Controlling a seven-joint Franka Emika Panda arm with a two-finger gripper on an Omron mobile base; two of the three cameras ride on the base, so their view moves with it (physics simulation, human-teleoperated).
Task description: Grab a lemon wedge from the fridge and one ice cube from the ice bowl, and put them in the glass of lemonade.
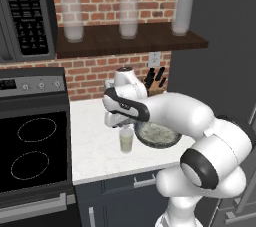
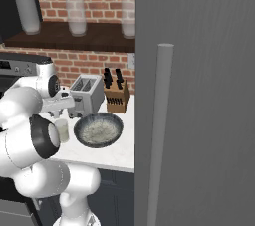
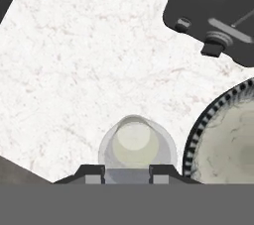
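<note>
The glass of lemonade (image 1: 126,141) (image 2: 62,130) (image 3: 136,142) stands on the white counter, just left of the ice bowl (image 1: 157,135) (image 2: 98,130) (image 3: 223,140). My gripper (image 3: 127,173) hangs straight over the glass, nearly shut, with a small pale grey block between its fingertips (image 3: 93,174) that looks like an ice cube. In the left base view the hand (image 1: 120,118) sits directly above the glass rim. The fridge (image 2: 199,95) (image 1: 220,46) is closed, its bar handle (image 2: 162,120) facing me. The lemon wedge is out of view.
A silver toaster (image 2: 85,95) (image 3: 218,11) and a knife block (image 2: 115,98) (image 1: 156,83) stand behind the bowl at the brick wall. The stove (image 1: 32,151) borders the counter on the left. Frosted jars (image 1: 129,16) line the shelf above.
</note>
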